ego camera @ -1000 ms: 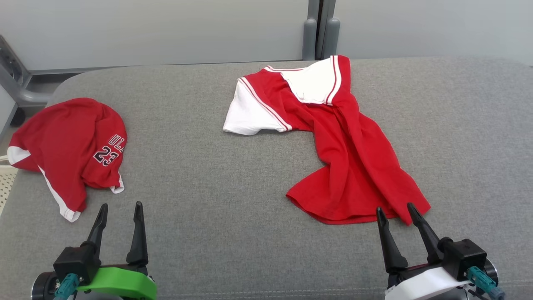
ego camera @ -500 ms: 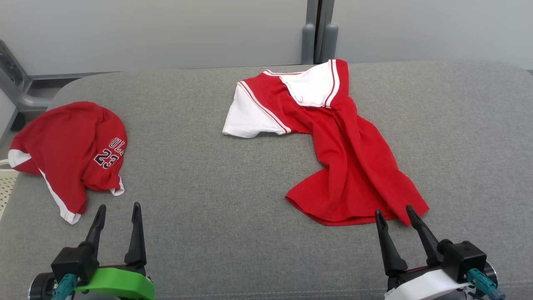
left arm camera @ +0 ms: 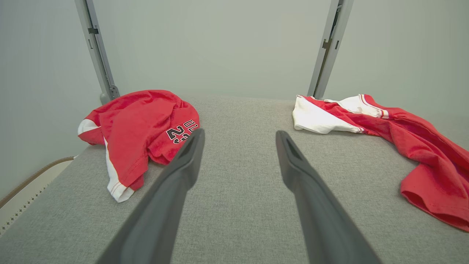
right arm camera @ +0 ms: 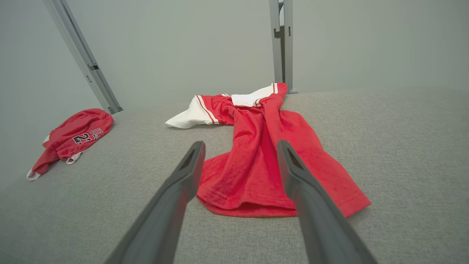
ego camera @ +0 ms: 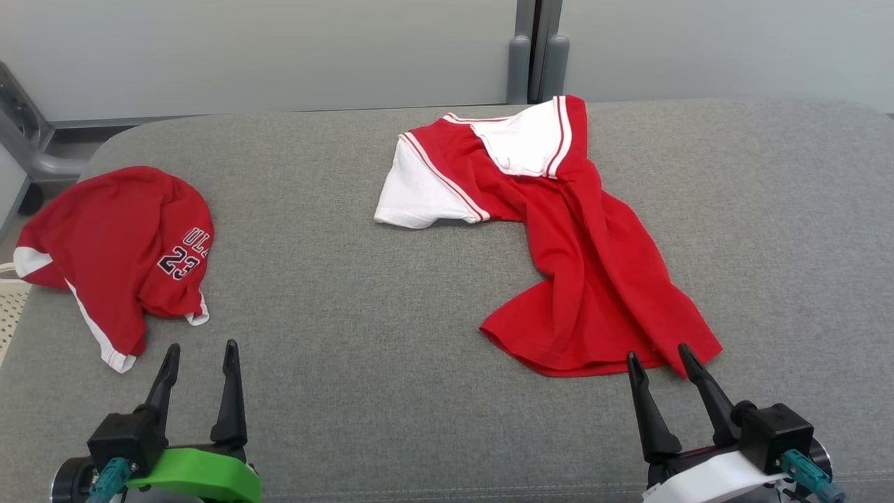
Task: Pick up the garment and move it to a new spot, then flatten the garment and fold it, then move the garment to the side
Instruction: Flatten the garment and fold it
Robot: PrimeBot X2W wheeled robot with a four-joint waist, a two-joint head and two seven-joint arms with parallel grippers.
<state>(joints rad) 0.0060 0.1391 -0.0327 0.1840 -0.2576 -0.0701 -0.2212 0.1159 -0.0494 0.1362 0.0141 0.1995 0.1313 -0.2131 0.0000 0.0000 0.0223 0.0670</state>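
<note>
A crumpled red garment with white sleeves and striped trim (ego camera: 587, 279) lies stretched from the far middle of the grey cushion toward the near right. Its red hem ends just ahead of my right gripper (ego camera: 658, 351), which is open and empty; in the right wrist view the hem (right arm camera: 249, 172) lies between and beyond the fingertips of that gripper (right arm camera: 240, 143). A second red garment with "23" on it (ego camera: 119, 237) sits bunched at the left edge. My left gripper (ego camera: 202, 344) stands open and empty just to the near right of it, over bare cushion (left arm camera: 240, 132).
The grey cushioned surface (ego camera: 335, 314) has a rounded far edge against a pale wall with a grey post (ego camera: 534, 63). A grey frame leg (ego camera: 28, 147) and a perforated white panel (ego camera: 10, 307) lie off the left edge. Bare cushion spans the middle between the two garments.
The head view bobbed slightly down and back up. Both garments and both open grippers hold their places.
</note>
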